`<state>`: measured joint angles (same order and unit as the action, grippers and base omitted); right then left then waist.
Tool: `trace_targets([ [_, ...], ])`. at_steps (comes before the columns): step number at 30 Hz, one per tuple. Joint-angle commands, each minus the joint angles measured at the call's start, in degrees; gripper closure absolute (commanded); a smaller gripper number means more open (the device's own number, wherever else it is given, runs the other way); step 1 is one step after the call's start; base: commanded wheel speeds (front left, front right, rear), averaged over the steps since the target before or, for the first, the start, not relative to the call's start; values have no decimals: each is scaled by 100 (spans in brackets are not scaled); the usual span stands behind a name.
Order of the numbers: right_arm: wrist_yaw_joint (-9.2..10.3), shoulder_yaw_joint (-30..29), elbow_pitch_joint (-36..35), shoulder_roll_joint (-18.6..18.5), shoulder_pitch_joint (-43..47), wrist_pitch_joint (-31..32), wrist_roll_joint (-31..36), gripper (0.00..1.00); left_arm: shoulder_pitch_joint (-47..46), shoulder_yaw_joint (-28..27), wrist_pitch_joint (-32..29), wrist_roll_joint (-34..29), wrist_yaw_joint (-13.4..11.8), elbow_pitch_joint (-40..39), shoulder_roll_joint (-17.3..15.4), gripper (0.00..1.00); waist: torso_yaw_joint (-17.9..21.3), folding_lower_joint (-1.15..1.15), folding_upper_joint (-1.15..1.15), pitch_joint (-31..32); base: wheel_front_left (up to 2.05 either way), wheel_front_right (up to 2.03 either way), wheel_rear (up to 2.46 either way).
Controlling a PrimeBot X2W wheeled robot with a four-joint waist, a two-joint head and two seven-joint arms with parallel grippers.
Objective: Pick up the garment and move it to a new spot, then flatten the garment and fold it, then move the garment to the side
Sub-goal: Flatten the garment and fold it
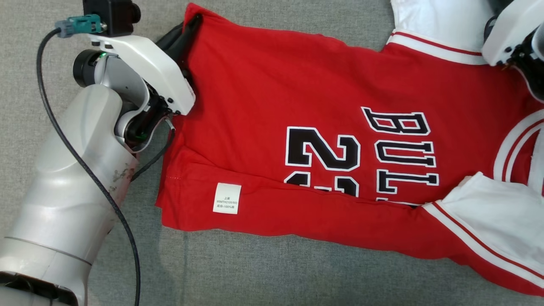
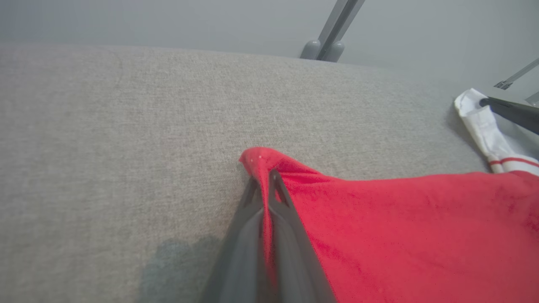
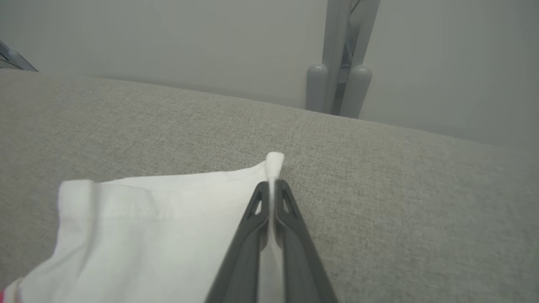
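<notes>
The garment is a red jersey with white sleeves and black lettering, spread across the grey fabric surface. Its near long edge is folded over, showing a white care label. My left gripper is shut on the red hem corner at the far left. In the right wrist view my right gripper is shut on the edge of the white sleeve; in the head view only that arm's pale wrist shows at the top right, over the far sleeve.
The grey surface stretches beyond the jersey on the far and near sides. Past its far edge stand grey metal legs against a pale wall. A black cable loops along my left forearm. The near sleeve lies at the lower right.
</notes>
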<state>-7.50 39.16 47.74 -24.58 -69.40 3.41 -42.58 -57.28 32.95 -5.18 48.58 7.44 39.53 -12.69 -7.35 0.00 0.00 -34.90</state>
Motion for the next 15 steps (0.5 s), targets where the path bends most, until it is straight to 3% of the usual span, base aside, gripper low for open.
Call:
trace_targets([
  [1, 1, -9, 7, -80, -98, -168, -105, 100, -32, -22, 53, 52, 3, -16, -91, 100, 33, 0, 0, 56, 0, 0, 0],
  [10, 1, 26, -335, -472, -105, -1028, -672, 100, 173, -184, 185, 382, 3, -282, -458, 100, 249, 0, 0, 372, 0, 0, 0],
  [15, 1, 142, -575, -623, 77, -1146, -902, 100, 350, -271, 89, 509, -50, -536, -629, 100, 357, 0, 0, 488, 0, 0, 0],
])
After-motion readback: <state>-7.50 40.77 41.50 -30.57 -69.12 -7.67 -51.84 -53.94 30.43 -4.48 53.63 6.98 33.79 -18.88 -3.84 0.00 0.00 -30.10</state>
